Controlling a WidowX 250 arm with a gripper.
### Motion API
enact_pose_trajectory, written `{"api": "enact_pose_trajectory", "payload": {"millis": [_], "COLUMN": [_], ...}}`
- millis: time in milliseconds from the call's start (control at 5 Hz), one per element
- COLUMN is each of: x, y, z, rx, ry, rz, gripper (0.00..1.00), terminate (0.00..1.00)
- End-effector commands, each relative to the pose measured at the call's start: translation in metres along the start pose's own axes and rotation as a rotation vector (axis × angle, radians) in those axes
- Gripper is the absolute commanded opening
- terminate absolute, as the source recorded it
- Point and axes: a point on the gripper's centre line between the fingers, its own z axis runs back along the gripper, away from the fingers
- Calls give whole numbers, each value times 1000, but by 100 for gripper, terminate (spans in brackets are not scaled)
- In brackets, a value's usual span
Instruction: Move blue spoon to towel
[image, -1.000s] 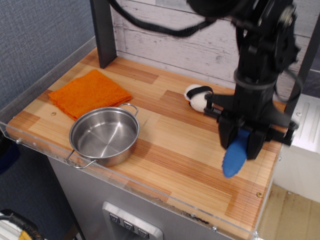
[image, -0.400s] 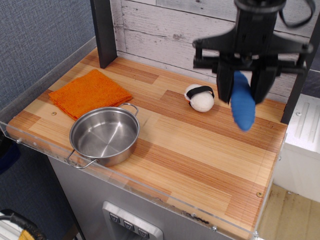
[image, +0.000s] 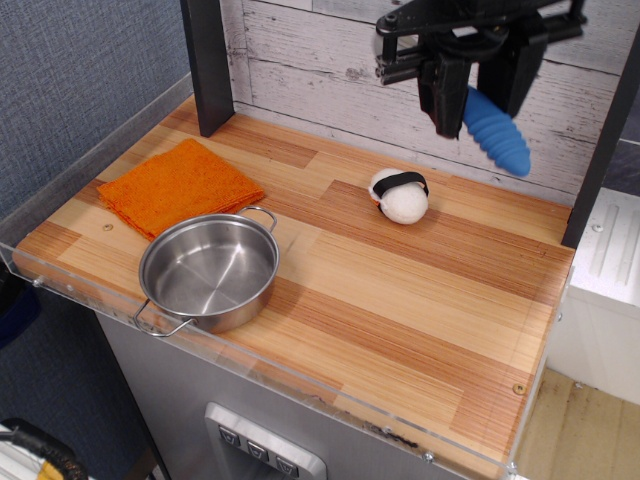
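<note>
On the wooden plank desk (image: 400, 300) there is one flat folded orange cloth (image: 178, 186), one round stainless-steel pot with two loop handles (image: 208, 272), and one white ball-shaped toy with a black band (image: 399, 195). One spoon with a ribbed bright-blue handle (image: 495, 131) hangs above the desk in the single black end effector (image: 478, 78). One dark upright post (image: 207, 65) stands at the back left.
</note>
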Motion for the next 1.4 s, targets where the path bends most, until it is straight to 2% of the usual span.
{"api": "enact_pose_trajectory", "payload": {"millis": [0, 200, 400, 600, 1000, 1200], "x": [27, 48, 71, 88, 120, 131], "y": [2, 8, 18, 32, 73, 81], "z": [10, 3, -6, -13, -30, -42], "rx": [40, 37, 31, 37, 37, 47], "ry": [-17, -76, -101, -108, -128, -132], "rz": [351, 323, 286, 318, 537, 600], "gripper": [0, 0, 0, 0, 0, 0], "terminate": [0, 0, 0, 0, 0, 0]}}
